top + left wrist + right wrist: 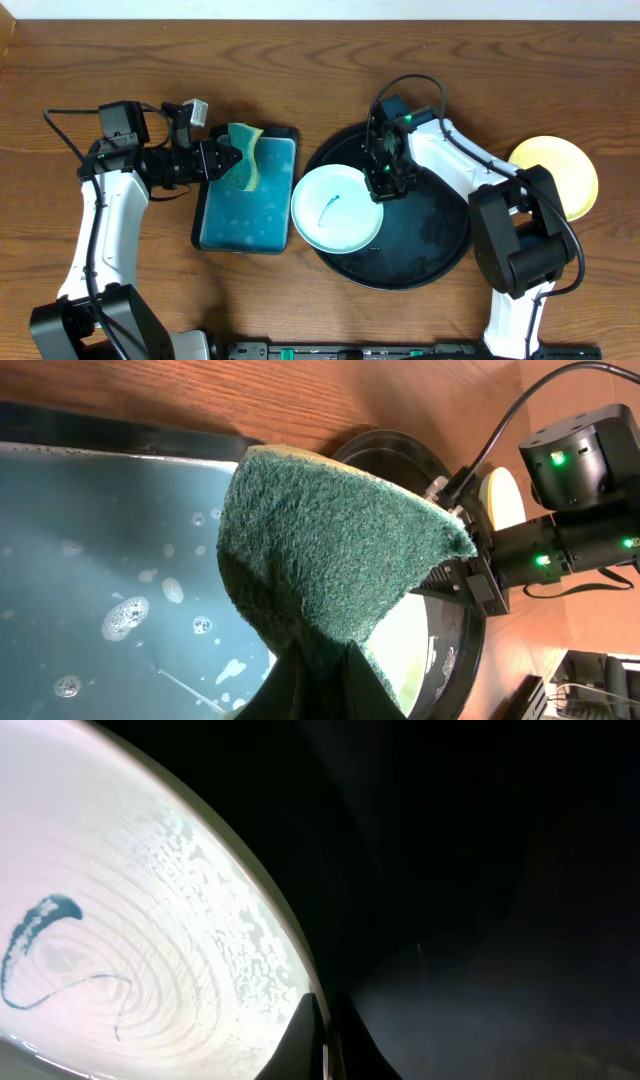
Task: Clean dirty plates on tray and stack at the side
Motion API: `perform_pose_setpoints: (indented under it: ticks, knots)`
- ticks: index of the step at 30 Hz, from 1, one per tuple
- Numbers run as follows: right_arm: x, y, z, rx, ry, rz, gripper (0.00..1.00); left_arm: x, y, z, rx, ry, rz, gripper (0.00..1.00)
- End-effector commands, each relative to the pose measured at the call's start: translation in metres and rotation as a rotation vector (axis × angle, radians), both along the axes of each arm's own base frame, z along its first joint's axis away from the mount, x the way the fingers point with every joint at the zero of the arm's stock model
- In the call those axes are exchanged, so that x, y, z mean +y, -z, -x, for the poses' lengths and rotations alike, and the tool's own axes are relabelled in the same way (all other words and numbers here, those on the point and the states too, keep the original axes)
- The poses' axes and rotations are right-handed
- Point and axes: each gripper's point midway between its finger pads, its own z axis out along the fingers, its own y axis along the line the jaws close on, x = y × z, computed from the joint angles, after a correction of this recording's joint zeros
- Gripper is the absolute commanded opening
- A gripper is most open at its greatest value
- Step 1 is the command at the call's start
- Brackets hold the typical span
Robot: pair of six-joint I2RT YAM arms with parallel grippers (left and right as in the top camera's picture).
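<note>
A pale mint-white plate (336,210) with a teal scribble rests on the left side of the round black tray (430,245), overhanging its rim. My right gripper (380,190) is shut on this plate's right rim; in the right wrist view the fingers (322,1030) pinch the rim of the plate (120,940). A pale yellow plate (560,170) lies on the table right of the tray. My left gripper (222,158) is shut on a green-and-yellow sponge (243,155), held over the teal tray; the sponge (330,550) covers the middle of the left wrist view. I see only these two plates.
A rectangular teal tray (245,215) with soapy water stands left of the black tray; its foamy water shows in the left wrist view (100,560). The right arm's cable loops over the black tray's far side.
</note>
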Motion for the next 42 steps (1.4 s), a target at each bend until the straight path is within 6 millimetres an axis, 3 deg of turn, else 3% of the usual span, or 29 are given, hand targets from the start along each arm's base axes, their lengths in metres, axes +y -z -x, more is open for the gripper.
perform_pose_setpoints:
  ticks: [1,9,17,25,34,42]
  knots:
    - [-0.015,-0.003,-0.005,-0.014,0.035,0.037,0.01,0.0,0.0,0.002,-0.003,0.003,0.008,0.07]
    - [-0.048,-0.004,-0.013,0.015,0.127,0.048,0.01,-0.017,0.003,0.005,0.004,0.053,-0.011,0.07]
    - [-0.066,-0.004,-0.015,0.033,0.165,0.054,0.01,-0.017,0.044,0.006,0.116,-0.011,-0.345,0.07]
    - [-0.065,-0.004,-0.015,0.03,0.15,0.051,0.01,0.017,0.082,0.006,0.283,-0.345,-0.698,0.07]
    - [-0.065,-0.004,-0.015,0.03,0.149,0.051,0.01,-0.028,0.121,0.021,0.352,-0.201,-0.761,0.07]
    - [-0.065,-0.004,-0.015,0.029,0.149,0.051,0.01,-0.05,0.123,0.024,0.33,-0.155,-0.755,0.07]
